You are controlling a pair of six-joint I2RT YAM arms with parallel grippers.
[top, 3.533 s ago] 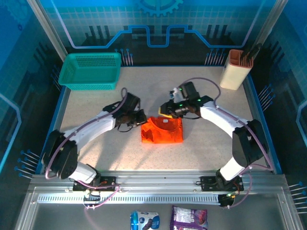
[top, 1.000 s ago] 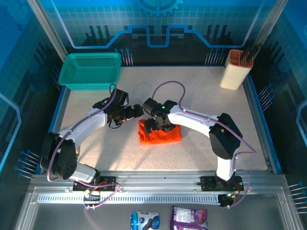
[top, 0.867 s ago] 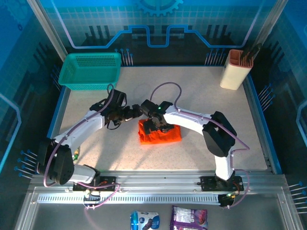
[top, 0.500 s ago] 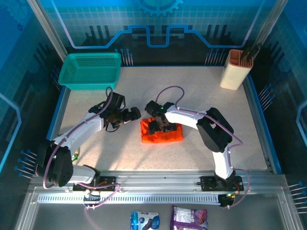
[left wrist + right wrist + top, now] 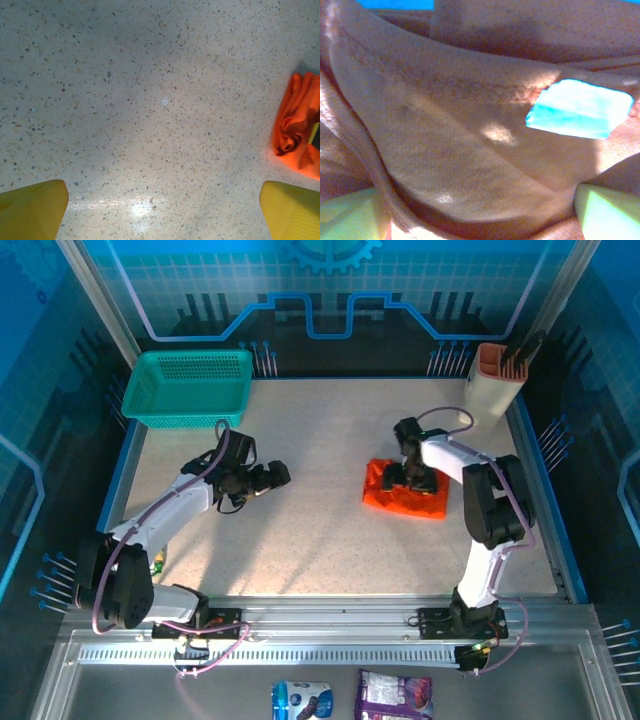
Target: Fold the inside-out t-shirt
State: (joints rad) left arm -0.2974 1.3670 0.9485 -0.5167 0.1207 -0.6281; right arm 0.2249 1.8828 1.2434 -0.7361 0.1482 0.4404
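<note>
The inside-out t-shirt (image 5: 404, 500) is a small orange-red folded bundle lying right of the table's middle. My right gripper (image 5: 411, 477) is down on its top. In the right wrist view the cloth (image 5: 470, 145) bulges between two wide-apart fingertips (image 5: 350, 212), so my right gripper (image 5: 480, 212) stands open and pressed into it. My left gripper (image 5: 282, 474) hangs open over bare table, well to the left of the shirt. In the left wrist view its yellow fingertips (image 5: 30, 210) sit far apart, and my left gripper (image 5: 162, 210) holds nothing. The shirt's edge (image 5: 297, 125) shows at the right.
A teal mesh basket (image 5: 188, 390) stands at the back left. A beige holder (image 5: 492, 385) with dark tools stands at the back right. Two packets (image 5: 300, 700) lie below the front rail. A blue raised rim (image 5: 125, 470) bounds the speckled table.
The right gripper has swept from the table's middle to the right, and the folded shirt has gone with it. The left gripper has opened, barely shifted.
</note>
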